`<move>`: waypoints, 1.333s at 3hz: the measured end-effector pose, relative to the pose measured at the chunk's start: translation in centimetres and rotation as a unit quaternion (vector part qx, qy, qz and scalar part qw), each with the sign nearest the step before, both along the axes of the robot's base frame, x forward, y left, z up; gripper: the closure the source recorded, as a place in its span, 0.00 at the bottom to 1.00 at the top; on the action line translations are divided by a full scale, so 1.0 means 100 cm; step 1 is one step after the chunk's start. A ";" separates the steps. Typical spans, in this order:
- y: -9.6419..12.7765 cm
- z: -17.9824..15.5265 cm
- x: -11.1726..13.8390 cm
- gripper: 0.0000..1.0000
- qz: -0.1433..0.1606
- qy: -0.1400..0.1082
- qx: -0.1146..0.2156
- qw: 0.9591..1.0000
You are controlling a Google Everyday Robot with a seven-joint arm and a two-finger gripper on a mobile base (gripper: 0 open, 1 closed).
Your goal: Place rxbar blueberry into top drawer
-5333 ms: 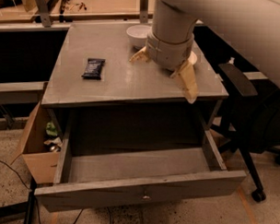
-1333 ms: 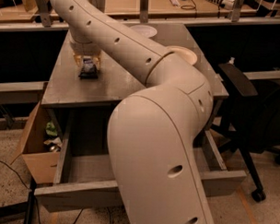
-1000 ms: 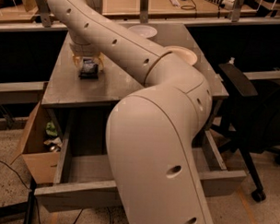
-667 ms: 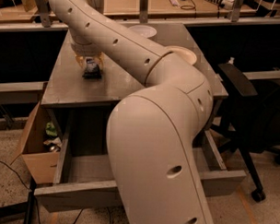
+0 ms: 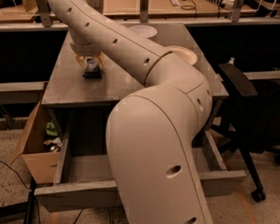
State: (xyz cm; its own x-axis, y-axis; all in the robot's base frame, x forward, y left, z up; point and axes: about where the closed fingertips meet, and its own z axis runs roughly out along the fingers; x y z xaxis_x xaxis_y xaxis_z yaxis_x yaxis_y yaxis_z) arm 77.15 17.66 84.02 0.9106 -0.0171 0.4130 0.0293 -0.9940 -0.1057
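The rxbar blueberry (image 5: 92, 68), a small dark bar, is on the left part of the grey cabinet top (image 5: 67, 86). My gripper (image 5: 91, 64) reaches down over it from the long arm, with its yellowish fingers (image 5: 81, 61) on either side, shut on the bar. The bar's lower end is still at the cabinet top. The top drawer (image 5: 77, 197) is pulled out wide below. Its inside shows at the left. The arm's big near link hides its middle and right.
A white bowl (image 5: 143, 31) and a pale plate-like bowl (image 5: 182, 54) sit on the back and right of the cabinet top. A brown cardboard box (image 5: 32, 144) with clutter stands left of the drawer. A black office chair (image 5: 244, 96) stands at the right.
The arm swung from the right side of the cabinet top to the left, onto the bar. In the last second the bar shifted slightly right and tipped between the fingers.
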 end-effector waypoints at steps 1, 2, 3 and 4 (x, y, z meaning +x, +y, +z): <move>-0.028 0.023 -0.022 1.00 0.003 -0.002 0.013 1.000; -0.080 0.050 -0.064 1.00 -0.003 0.005 0.050 0.999; -0.132 0.059 -0.096 1.00 -0.021 0.021 0.088 0.996; -0.190 0.040 -0.125 1.00 -0.056 0.055 0.143 0.987</move>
